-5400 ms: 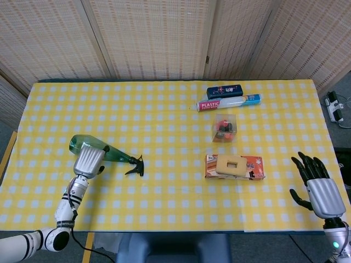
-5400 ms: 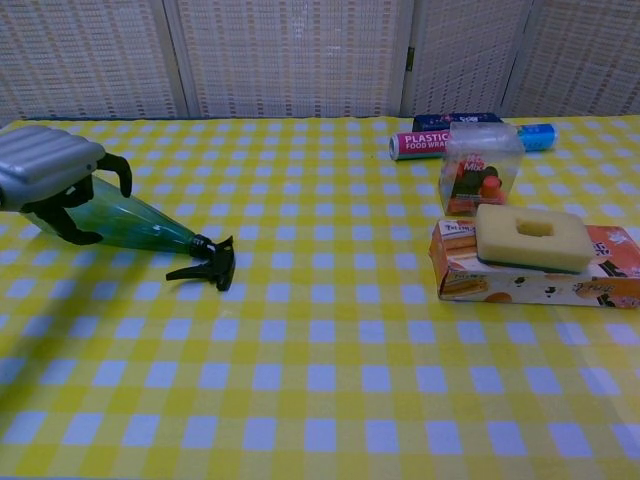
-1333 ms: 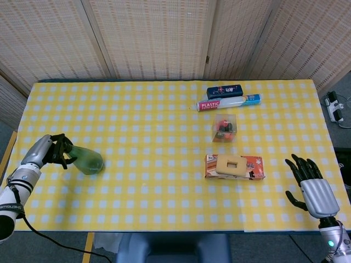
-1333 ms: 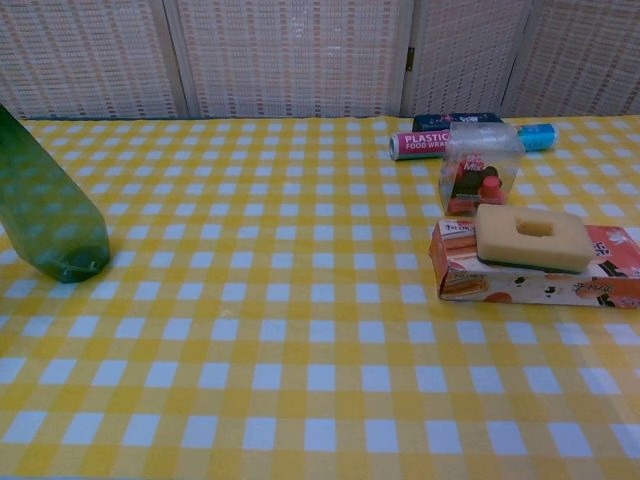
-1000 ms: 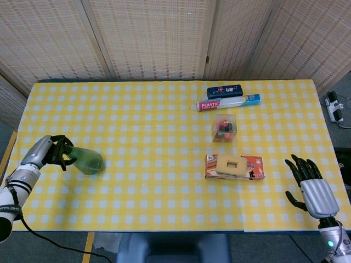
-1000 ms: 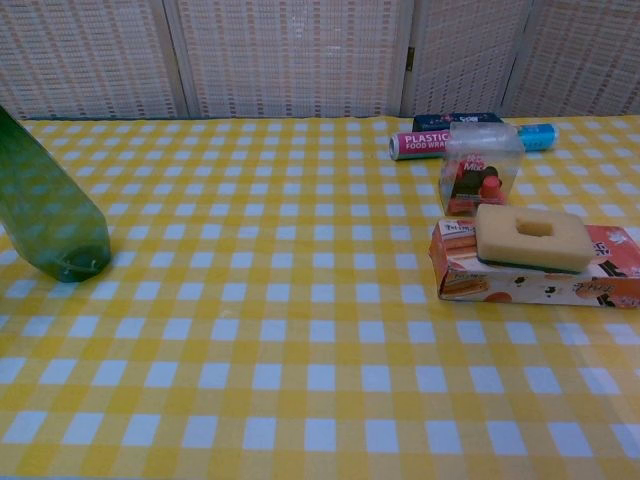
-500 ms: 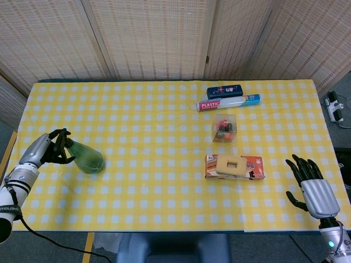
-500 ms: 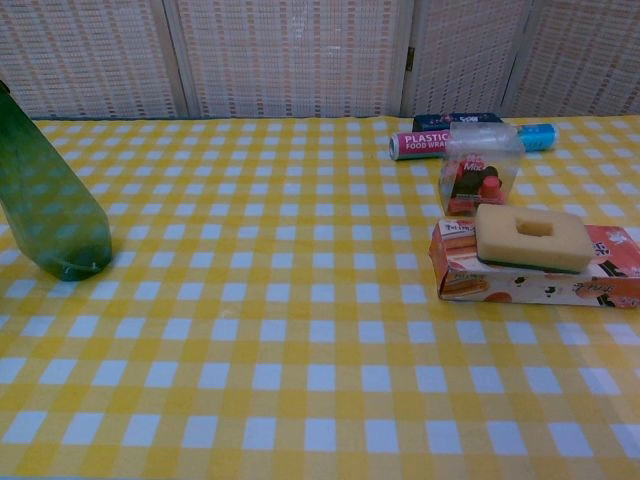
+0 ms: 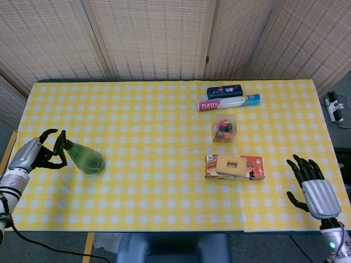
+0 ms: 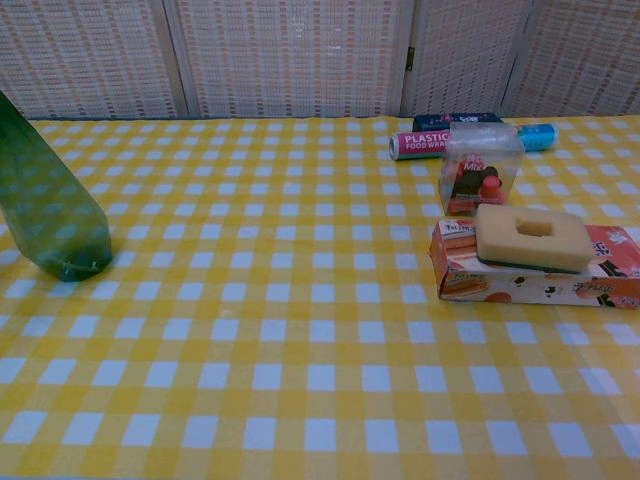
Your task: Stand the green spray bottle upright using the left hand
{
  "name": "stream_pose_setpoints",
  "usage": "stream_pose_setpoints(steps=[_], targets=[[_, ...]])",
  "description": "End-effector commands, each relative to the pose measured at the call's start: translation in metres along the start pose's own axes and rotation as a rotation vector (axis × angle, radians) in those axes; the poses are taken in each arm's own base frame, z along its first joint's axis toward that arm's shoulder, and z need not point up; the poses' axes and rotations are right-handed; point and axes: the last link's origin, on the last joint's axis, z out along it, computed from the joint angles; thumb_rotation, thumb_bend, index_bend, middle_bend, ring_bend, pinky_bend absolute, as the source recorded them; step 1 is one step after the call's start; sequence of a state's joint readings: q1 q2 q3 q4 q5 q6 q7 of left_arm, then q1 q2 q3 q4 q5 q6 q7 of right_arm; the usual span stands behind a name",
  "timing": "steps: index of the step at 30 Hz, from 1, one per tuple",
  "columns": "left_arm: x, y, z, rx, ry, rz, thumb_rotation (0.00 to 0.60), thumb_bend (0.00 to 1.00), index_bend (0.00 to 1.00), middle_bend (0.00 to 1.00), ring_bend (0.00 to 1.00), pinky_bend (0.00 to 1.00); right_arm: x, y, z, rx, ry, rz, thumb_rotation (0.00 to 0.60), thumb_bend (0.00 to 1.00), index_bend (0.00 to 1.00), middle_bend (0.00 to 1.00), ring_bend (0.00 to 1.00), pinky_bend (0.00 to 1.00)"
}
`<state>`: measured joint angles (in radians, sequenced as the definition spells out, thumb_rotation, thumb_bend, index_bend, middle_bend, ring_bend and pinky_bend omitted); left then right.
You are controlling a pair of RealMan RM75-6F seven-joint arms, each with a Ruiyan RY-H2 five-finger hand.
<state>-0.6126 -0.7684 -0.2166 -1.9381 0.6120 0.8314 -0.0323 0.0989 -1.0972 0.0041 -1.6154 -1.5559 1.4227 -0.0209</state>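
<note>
The green spray bottle (image 9: 85,158) stands upright on the yellow checked cloth near the table's left edge, its black nozzle at the top pointing left. In the chest view its green body (image 10: 48,207) fills the left edge and the top is cut off. My left hand (image 9: 34,154) sits just left of the bottle with its fingers spread apart and nothing in them, a small gap between fingertips and nozzle. My right hand (image 9: 313,189) hangs open over the cloth near the table's right front corner, holding nothing. Neither hand shows in the chest view.
An orange box with a yellow sponge on top (image 9: 235,166) lies right of centre. Behind it stand a clear box with red contents (image 9: 224,127), a plastic wrap roll (image 9: 227,103) and a dark blue pack (image 9: 224,90). The table's left edge (image 9: 12,148) is close to my left hand.
My left hand has let go of the bottle's neck, spread its fingers and drawn back to the left. The bottle stays standing. The right hand has barely moved.
</note>
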Motion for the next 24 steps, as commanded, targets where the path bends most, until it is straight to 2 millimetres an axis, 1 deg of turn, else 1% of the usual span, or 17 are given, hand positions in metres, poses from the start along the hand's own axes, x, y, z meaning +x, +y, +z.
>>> stream_pose_setpoints(steps=[1, 2, 5, 6, 7, 8, 9, 10, 12, 13, 14, 15, 16, 18, 19, 21, 24], targets=[[0.002, -0.023, -0.02, -0.015, 0.113, 0.082, 0.6, 0.19, 0.11, 1.0, 1.0, 1.0, 0.0, 0.0, -0.001, 0.001, 0.002, -0.001, 0.6, 0.36, 0.0, 0.0, 0.0, 0.0], [0.003, -0.034, -0.031, -0.026, 0.193, 0.151, 0.6, 0.18, 0.11, 1.0, 1.0, 1.0, 0.0, -0.001, -0.002, 0.004, 0.003, -0.004, 0.6, 0.36, 0.0, 0.0, 0.0, 0.0], [-0.005, -0.061, -0.055, -0.036, 0.349, 0.256, 0.6, 0.18, 0.09, 1.0, 1.0, 1.0, -0.001, -0.002, -0.002, 0.006, 0.001, -0.008, 0.6, 0.36, 0.0, 0.0, 0.0, 0.0], [-0.007, -0.069, -0.06, -0.03, 0.386, 0.279, 0.6, 0.18, 0.09, 1.0, 1.0, 1.0, -0.001, -0.002, -0.002, 0.007, -0.001, -0.009, 0.6, 0.36, 0.0, 0.0, 0.0, 0.0], [-0.011, -0.081, -0.066, -0.027, 0.425, 0.3, 0.6, 0.18, 0.09, 1.0, 0.99, 1.0, -0.002, -0.003, -0.002, 0.008, -0.002, -0.011, 0.6, 0.36, 0.0, 0.0, 0.0, 0.0], [-0.014, -0.089, -0.071, -0.022, 0.439, 0.304, 0.6, 0.17, 0.1, 0.97, 0.93, 0.96, -0.002, -0.004, -0.003, 0.011, -0.002, -0.013, 0.6, 0.36, 0.0, 0.0, 0.0, 0.0], [-0.018, -0.098, -0.075, -0.024, 0.443, 0.302, 0.6, 0.17, 0.11, 0.9, 0.85, 0.9, -0.002, -0.005, -0.003, 0.014, -0.001, -0.014, 0.6, 0.36, 0.0, 0.0, 0.0, 0.0], [-0.023, -0.106, -0.08, -0.032, 0.443, 0.293, 0.6, 0.17, 0.13, 0.78, 0.7, 0.75, -0.002, -0.006, -0.004, 0.018, 0.001, -0.016, 0.6, 0.36, 0.0, 0.0, 0.0, 0.0], [-0.034, -0.123, -0.091, -0.048, 0.451, 0.278, 0.6, 0.17, 0.16, 0.48, 0.37, 0.36, -0.002, -0.008, -0.005, 0.023, 0.008, -0.022, 0.6, 0.36, 0.0, 0.0, 0.0, 0.0], [-0.042, -0.132, -0.096, -0.064, 0.463, 0.27, 0.6, 0.17, 0.15, 0.4, 0.29, 0.28, -0.002, -0.009, -0.006, 0.024, 0.015, -0.025, 0.6, 0.36, 0.0, 0.0, 0.0, 0.0], [-0.049, -0.136, -0.099, -0.082, 0.479, 0.277, 0.6, 0.17, 0.11, 0.3, 0.2, 0.19, -0.002, -0.009, -0.007, 0.024, 0.021, -0.027, 0.6, 0.36, 0.0, 0.0, 0.0, 0.0], [-0.056, -0.139, -0.102, -0.11, 0.491, 0.282, 0.6, 0.17, 0.06, 0.23, 0.14, 0.13, -0.001, -0.009, -0.007, 0.022, 0.027, -0.029, 0.6, 0.36, 0.0, 0.0, 0.0, 0.0], [-0.066, -0.139, -0.103, -0.144, 0.452, 0.313, 0.6, 0.17, 0.02, 0.17, 0.09, 0.08, -0.001, -0.01, -0.008, 0.019, 0.036, -0.03, 0.6, 0.36, 0.0, 0.0, 0.0, 0.0], [-0.075, -0.137, -0.109, -0.175, 0.395, 0.344, 0.6, 0.15, 0.0, 0.09, 0.03, 0.02, 0.0, -0.011, -0.01, 0.019, 0.05, -0.036, 0.6, 0.36, 0.0, 0.0, 0.0, 0.0], [-0.078, -0.136, -0.111, -0.173, 0.379, 0.359, 0.6, 0.14, 0.0, 0.05, 0.01, 0.0, 0.0, -0.011, -0.011, 0.021, 0.053, -0.038, 0.6, 0.36, 0.0, 0.0, 0.0, 0.0], [-0.085, -0.136, -0.112, -0.141, 0.316, 0.396, 0.6, 0.13, 0.0, 0.01, 0.0, 0.0, 0.0, -0.013, -0.013, 0.026, 0.063, -0.043, 0.6, 0.36, 0.0, 0.0, 0.0, 0.0], [-0.087, -0.134, -0.109, -0.119, 0.283, 0.414, 0.6, 0.12, 0.0, 0.0, 0.0, 0.0, 0.0, -0.013, -0.014, 0.028, 0.062, -0.046, 0.6, 0.36, 0.0, 0.0, 0.0, 0.0]])
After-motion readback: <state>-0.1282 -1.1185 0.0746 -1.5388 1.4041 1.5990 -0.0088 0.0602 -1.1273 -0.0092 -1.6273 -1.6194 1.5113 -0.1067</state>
